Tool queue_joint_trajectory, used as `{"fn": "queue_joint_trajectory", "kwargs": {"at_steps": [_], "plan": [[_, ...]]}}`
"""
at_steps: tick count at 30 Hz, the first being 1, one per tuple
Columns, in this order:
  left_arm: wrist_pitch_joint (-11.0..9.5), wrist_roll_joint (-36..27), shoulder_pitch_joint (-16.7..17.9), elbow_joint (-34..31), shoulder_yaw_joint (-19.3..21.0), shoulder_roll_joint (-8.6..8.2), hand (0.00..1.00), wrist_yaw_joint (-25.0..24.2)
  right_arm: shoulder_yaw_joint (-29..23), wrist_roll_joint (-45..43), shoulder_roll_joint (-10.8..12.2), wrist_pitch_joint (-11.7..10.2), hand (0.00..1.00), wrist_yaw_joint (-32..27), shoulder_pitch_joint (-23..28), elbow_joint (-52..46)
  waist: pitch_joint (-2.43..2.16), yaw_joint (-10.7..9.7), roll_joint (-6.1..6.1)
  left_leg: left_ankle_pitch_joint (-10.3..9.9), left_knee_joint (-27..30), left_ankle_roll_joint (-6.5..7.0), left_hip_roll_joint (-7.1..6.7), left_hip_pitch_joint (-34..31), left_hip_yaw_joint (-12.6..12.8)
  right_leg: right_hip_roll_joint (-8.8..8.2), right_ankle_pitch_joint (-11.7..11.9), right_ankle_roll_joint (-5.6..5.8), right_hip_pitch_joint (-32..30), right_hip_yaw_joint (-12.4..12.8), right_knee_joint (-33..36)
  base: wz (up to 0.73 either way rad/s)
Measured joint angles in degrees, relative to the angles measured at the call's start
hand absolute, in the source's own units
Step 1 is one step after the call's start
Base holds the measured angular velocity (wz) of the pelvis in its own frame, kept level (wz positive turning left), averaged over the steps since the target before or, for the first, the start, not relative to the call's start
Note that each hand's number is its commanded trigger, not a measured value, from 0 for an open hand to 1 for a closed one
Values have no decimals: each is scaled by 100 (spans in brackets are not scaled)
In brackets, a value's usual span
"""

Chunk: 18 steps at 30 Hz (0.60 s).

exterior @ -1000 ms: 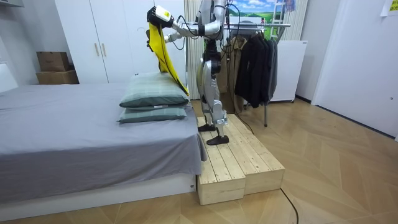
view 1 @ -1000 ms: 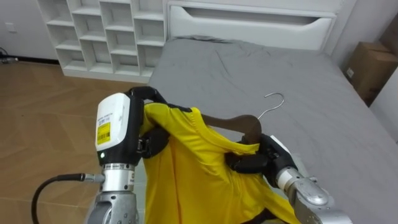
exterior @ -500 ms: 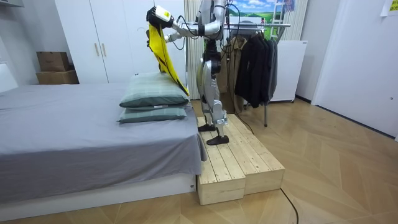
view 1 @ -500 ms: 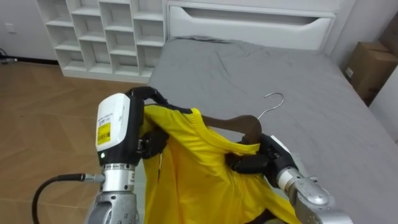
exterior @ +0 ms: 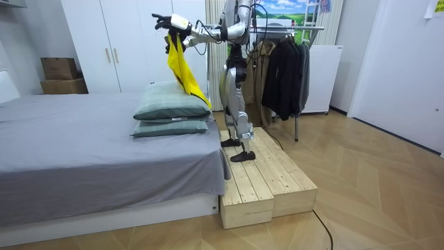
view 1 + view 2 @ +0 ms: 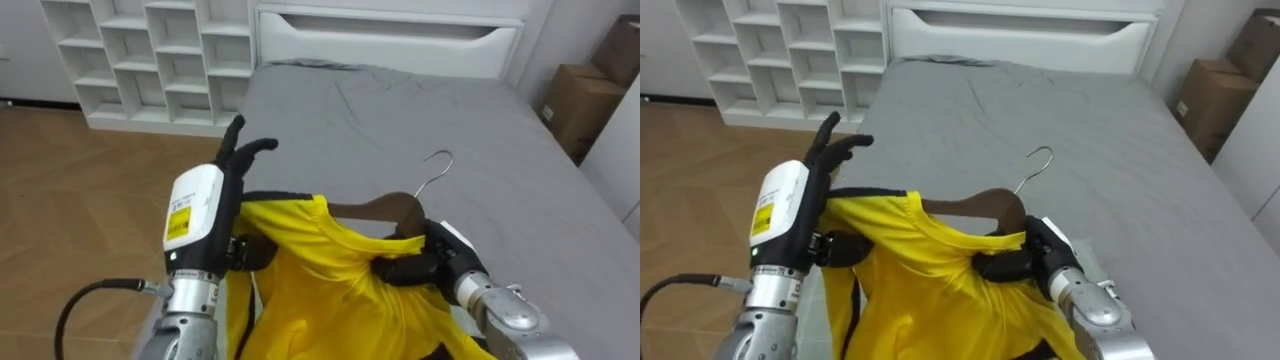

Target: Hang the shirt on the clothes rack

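Above the bed's near edge, your yellow shirt hangs in the air on its wooden hanger.
Your right hand is curled tight round one arm of the hanger and the cloth draped over it; the metal hook stands free. Your left hand is open, fingers straight, reaching out above the collar and gripping nothing. You stand on a wooden platform beside the pillows, with the clothes rack behind you.
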Motion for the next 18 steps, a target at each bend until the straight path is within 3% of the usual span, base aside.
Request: {"fn": "queue_joint_trajectory", "kwargs": {"at_steps": [7, 13, 18], "plan": [[84, 0, 3, 683, 17, 24, 0, -311, 0, -339, -36, 4, 100, -24, 15, 0, -1, -70, 0, 0, -5, 0, 3, 9, 1, 3, 0, 0, 6, 12, 5, 0], [129, -165, 16, 742, 69, 67, 0, -706, -2, -489, -153, 5, 100, 128, 18, -1, -5, -56, -6, 0, -4, 0, 0, 39, -8, -3, -3, 3, 12, 23, 23, 0], [120, -531, 43, 960, 181, 69, 0, -966, -360, -447, -201, 5, 100, 112, 119, 0, -12, -59, -15, 0, 3, 0, -3, 88, 4, -6, -6, 6, 75, 19, 17, 0]]}}
